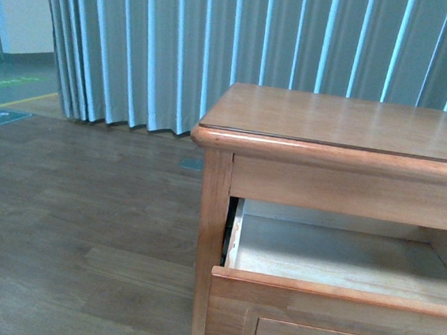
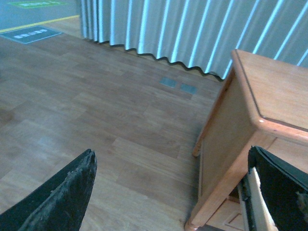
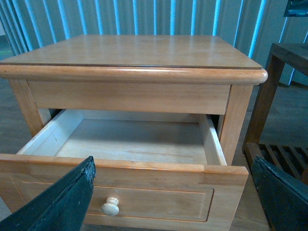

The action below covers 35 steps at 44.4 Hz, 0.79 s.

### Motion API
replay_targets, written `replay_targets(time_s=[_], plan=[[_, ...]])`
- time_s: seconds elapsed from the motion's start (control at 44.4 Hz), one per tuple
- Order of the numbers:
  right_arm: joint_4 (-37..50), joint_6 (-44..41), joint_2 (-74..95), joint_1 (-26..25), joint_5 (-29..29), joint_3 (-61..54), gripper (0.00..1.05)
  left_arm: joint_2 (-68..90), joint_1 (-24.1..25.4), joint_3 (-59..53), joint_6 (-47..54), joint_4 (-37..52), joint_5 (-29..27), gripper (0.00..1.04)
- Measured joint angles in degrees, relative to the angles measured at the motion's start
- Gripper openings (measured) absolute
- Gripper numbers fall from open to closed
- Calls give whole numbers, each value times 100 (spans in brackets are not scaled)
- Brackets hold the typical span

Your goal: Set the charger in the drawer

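The drawer [image 3: 130, 137] of the wooden cabinet [image 1: 346, 124] is pulled open, with a pale bare wood floor inside and a round pale knob [image 3: 110, 206] on its honey-brown front. It also shows in the front view [image 1: 333, 261]. No charger is in view in any frame. My right gripper [image 3: 173, 192] is open and empty, hovering in front of the drawer front. My left gripper [image 2: 171, 192] is open and empty, above the floor beside the cabinet's side [image 2: 226, 139]. Neither gripper shows in the front view.
Wooden plank floor [image 1: 76, 217] spreads to the cabinet's left. Blue-grey pleated curtains [image 1: 220, 40] hang behind. A dark wooden slatted stand [image 3: 279, 106] is close beside the cabinet on the right wrist view's right side.
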Motion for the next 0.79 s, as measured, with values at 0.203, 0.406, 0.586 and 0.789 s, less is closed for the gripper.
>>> replay_targets(time_s=[0.203,0.406,0.586,0.789], plan=[[0,0,2,0,0,0,96,-1646,-39,-800,-581,-1261,-951,99],[0,0,0,0,0,0,96,-2201,-42,-1016,-778,-1534,-1272,99],[0,0,2,0,0,0,96,-2203,-44,-1016,-798,-1537,-1272,99],[0,0,2,0,0,0,96,-2868,837,-1543,629,-946,1515,71]])
